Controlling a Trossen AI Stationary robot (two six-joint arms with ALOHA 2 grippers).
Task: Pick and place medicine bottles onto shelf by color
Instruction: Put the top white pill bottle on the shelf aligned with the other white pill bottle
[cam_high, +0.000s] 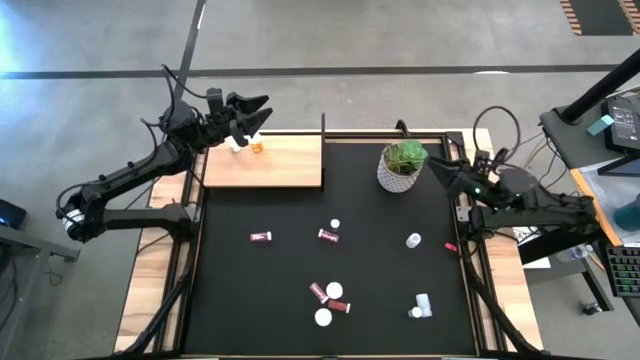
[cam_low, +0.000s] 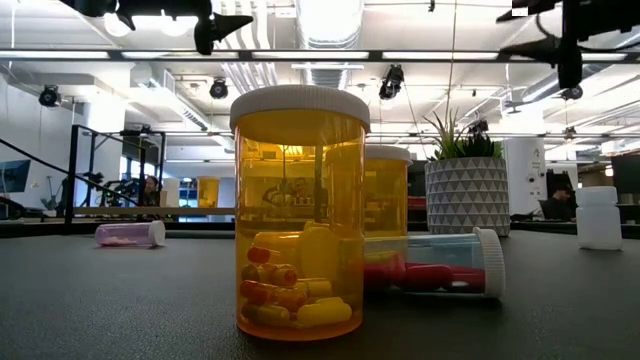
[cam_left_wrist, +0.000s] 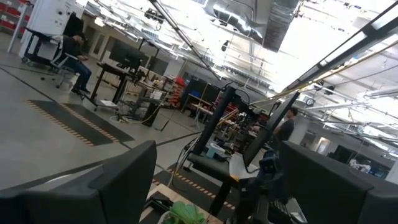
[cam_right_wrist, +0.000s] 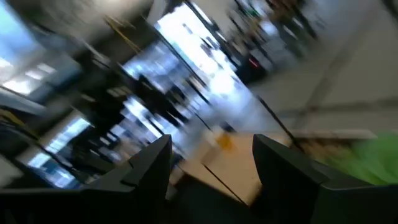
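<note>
On the shelf (cam_high: 265, 163) at far left we see an orange, white-capped bottle (cam_high: 256, 144); maroon and white bottles (cam_high: 329, 236) lie scattered across the black tabletop (cam_high: 230, 300). Left gripper (cam_high: 262, 112) and right gripper (cam_high: 435, 166) hover, fingers spread.

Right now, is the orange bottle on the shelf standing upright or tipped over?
Upright. From above, the orange bottle shows as a compact round shape on the shelf, not stretched out like the lying maroon bottles.

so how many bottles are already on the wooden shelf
2, both at the shelf far edge under the left claw: a white bottle and an orange bottle beside it. The arm may hide more.
</note>
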